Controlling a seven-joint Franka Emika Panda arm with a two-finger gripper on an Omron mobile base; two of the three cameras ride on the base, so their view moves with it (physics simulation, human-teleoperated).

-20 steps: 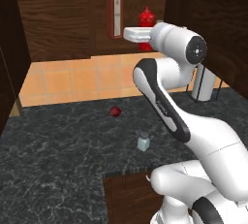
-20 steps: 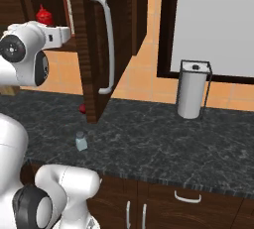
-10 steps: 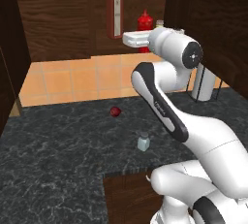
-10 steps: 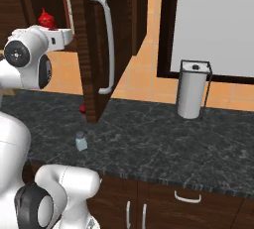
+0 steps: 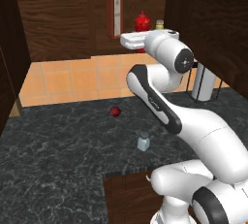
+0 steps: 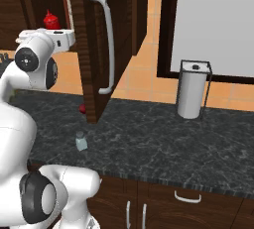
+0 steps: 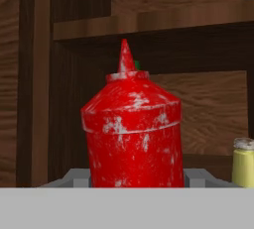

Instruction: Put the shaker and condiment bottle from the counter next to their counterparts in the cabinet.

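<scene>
The pincer [image 7: 133, 181] grips the condiment bottle [image 7: 132, 129] upright at the open cabinet [image 5: 58, 14], between the tall red bottle [image 5: 114, 10] and the yellowish shaker [image 7: 243, 162]; a grey-blue shaker [image 5: 143, 141] stands on the table [image 5: 58, 160], near a small dark-red round thing [image 5: 115, 112]; a paper towel holder [image 6: 192, 88] stands well apart.

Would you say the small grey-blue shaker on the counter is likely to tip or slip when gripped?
The shaker looks short and squat, standing upright on the flat counter, so tipping seems unlikely. Its smooth translucent body may be slippery, and it is probably light.
</scene>
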